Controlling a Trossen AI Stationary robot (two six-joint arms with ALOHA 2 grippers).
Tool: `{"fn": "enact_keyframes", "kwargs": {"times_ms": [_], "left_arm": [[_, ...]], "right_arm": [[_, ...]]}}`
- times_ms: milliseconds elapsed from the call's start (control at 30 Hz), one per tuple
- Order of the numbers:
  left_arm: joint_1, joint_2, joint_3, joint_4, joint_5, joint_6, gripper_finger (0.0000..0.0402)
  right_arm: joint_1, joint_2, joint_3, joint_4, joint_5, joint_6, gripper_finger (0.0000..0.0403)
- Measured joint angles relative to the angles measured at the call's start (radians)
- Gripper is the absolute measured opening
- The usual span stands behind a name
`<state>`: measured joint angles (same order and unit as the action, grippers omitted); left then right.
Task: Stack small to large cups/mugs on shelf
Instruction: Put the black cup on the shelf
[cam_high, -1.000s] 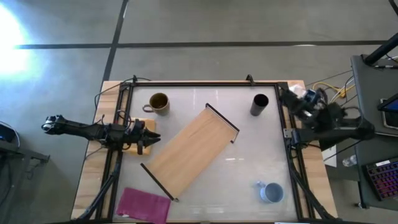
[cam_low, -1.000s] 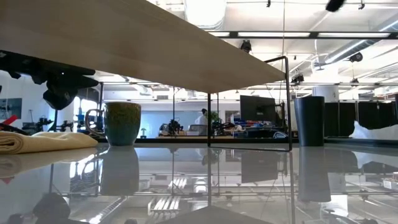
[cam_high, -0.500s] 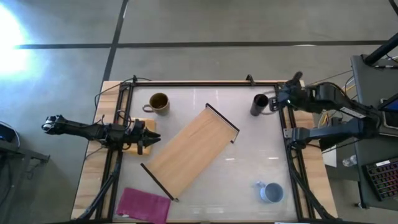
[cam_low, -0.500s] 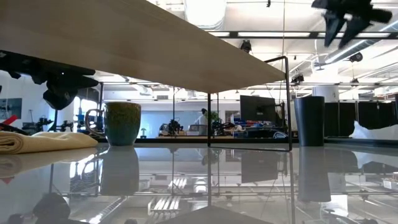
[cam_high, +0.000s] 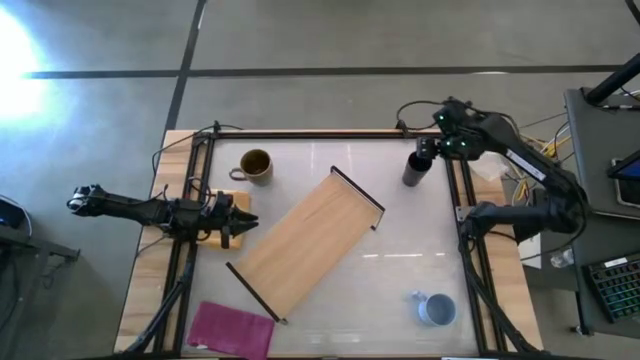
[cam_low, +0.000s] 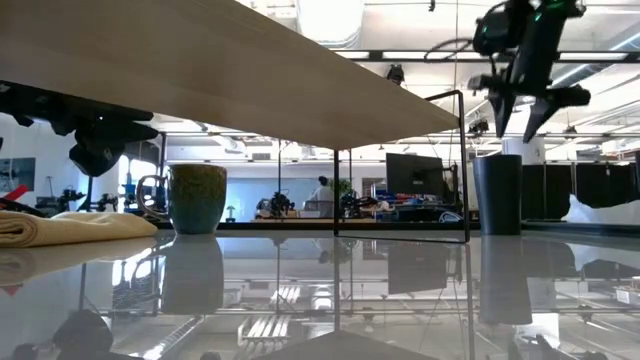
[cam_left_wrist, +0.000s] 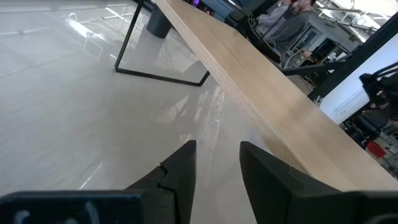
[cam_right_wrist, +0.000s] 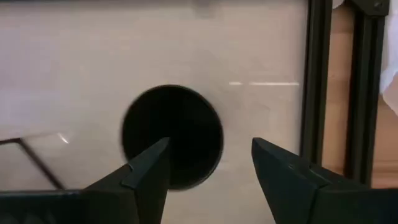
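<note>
While my right claw (cam_high: 424, 152) hangs above the black cup (cam_high: 416, 168), its two fingers (cam_right_wrist: 147, 168) stand wide apart and hold nothing, and my right wrist view looks straight down into the cup's dark round mouth (cam_right_wrist: 172, 135) between them. In the low view the same claw (cam_low: 521, 112) sits clear above the cup's rim (cam_low: 497, 195), not touching it. The cup stands upright on the bench (cam_high: 420, 250), just beyond the far railed end of the shelf (cam_high: 305, 244) and close to the black frame at the bench's right edge. The shelf is a long light-wood board lying slantwise across the middle of the bench, a thin black rail (cam_high: 357, 188) at each short end. The mustard-brown mug (cam_high: 255, 165) stands upright on the other side of the shelf from the black cup, toward the far left of the bench, handle turned away from the shelf. The light blue-grey mug (cam_high: 435, 309) sits well apart from the shelf, near the bench's right front corner; I think it stands upright, though the high view is too small to be sure. My left claw (cam_high: 228, 222) waits low just beside the shelf's left long edge, over a tan cloth (cam_low: 70, 228), its fingers (cam_left_wrist: 180, 177) parted and empty. A magenta cloth (cam_high: 232, 329) lies by the shelf's near end.
</note>
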<state>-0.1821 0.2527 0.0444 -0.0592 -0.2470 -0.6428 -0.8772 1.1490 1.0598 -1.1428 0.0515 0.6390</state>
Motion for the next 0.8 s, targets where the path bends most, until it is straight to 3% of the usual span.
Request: {"fn": "enact_keyframes", "kwargs": {"times_ms": [400, 533, 700, 800], "left_arm": [[0.0, 0.0, 0.0, 0.0, 0.0, 0.0, 0.0109], [0.0, 0.0, 0.0, 0.0, 0.0, 0.0, 0.0109], [0.0, 0.0, 0.0, 0.0, 0.0, 0.0, 0.0109], [0.0, 0.0, 0.0, 0.0, 0.0, 0.0, 0.0109]], "right_arm": [[0.011, 0.094, -0.078, 0.006, 0.001, -0.034, 0.0196], [0.011, 0.071, -0.087, 0.023, 0.031, -0.053, 0.0141], [0.013, 0.069, -0.086, 0.026, 0.079, -0.124, 0.0032], [0.018, 0.072, -0.082, 0.019, 0.076, -0.139, 0.0013]]}}
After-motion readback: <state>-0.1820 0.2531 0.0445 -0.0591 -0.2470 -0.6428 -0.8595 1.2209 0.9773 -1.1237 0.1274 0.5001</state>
